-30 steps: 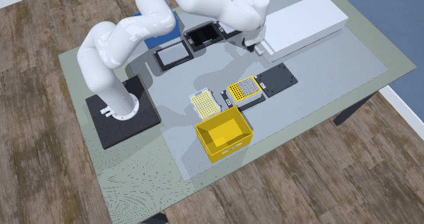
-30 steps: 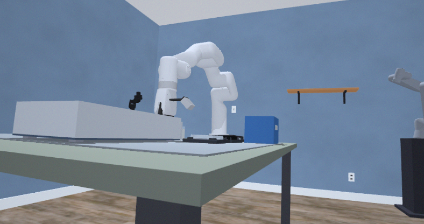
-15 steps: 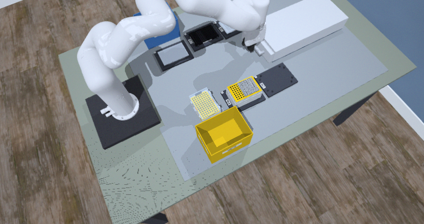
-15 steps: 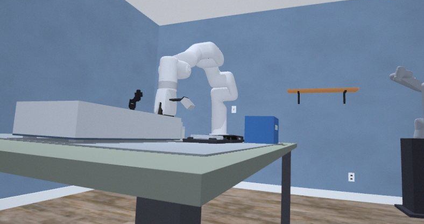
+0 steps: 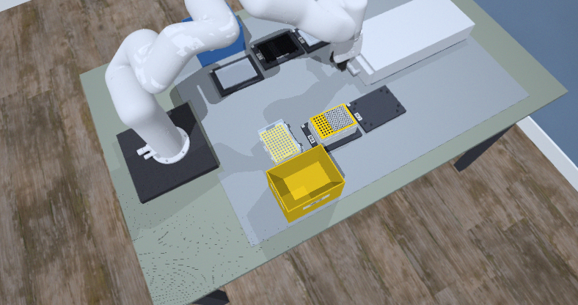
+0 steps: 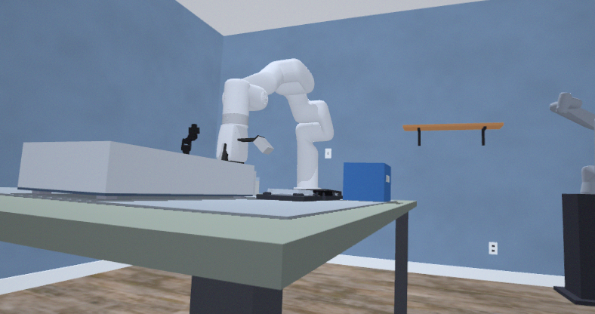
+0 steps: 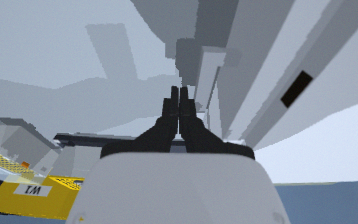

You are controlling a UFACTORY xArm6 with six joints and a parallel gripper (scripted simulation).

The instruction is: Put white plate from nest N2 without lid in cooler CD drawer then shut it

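arm (image 5: 161, 56): glossy white, smooth plastic look
cooler (image 5: 412, 31): matt pale grey, smooth
yellow bin (image 5: 319, 191): smooth, slightly shiny plastic look
bench top (image 5: 169, 237): matt grey-green
floor (image 5: 465, 237): worn wood planks, rough grain
wall shelf (image 6: 452, 126): wood board on dark brackets

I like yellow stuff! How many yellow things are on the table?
3. A big open yellow bin at the near edge; a pale yellow-tipped rack just behind it, arm side; a half-yellow, half-grey tip box behind it, other side. More could hide under the arm.
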